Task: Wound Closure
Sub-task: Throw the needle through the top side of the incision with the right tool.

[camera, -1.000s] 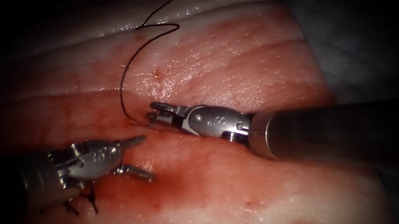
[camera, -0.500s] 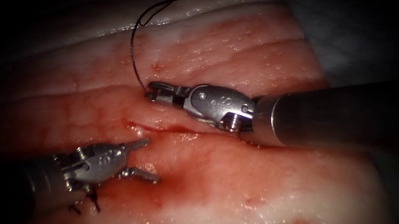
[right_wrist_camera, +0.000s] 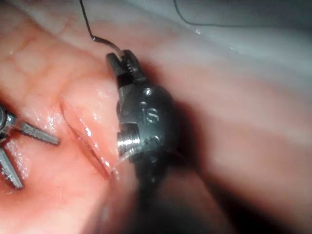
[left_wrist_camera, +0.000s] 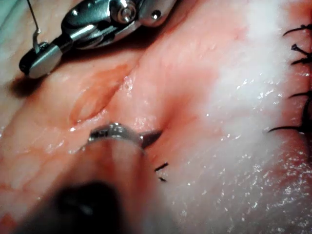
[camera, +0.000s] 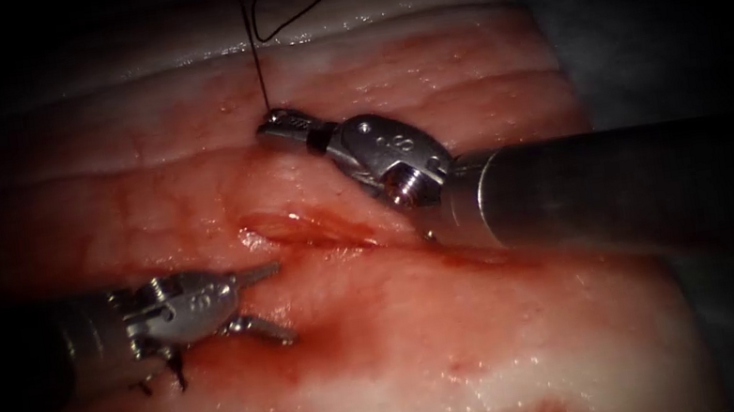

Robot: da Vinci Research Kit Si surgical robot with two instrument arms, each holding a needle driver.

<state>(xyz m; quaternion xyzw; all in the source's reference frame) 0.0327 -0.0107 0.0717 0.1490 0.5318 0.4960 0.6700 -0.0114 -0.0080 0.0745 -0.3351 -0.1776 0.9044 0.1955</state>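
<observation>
— What do we have in the right tool?

— Its jaws are clamped on the needle. We see a short silver end sticking out past the jaw tips, with the thread joined to it. The rest of the curve is hidden between the jaws, so we take the grip to be close to the tail end.

— Is the needle in the tissue?

— The end we see is clear of it, held just above the surface. In the endoscope view it sits above the cut, apart from it.

— And the thread?

— It runs straight up from the jaw tips, then bends into a loop near the upper edge of the tissue.

— The left tool?

— Its jaws are spread wide and hold nothing. We see it low and to the left of the cut's left end, tips pointing right, over red fluid. Dark thread ends stick up just beside its wrist.

— The cut itself?

— It gapes a little and lies between the two tools.
</observation>
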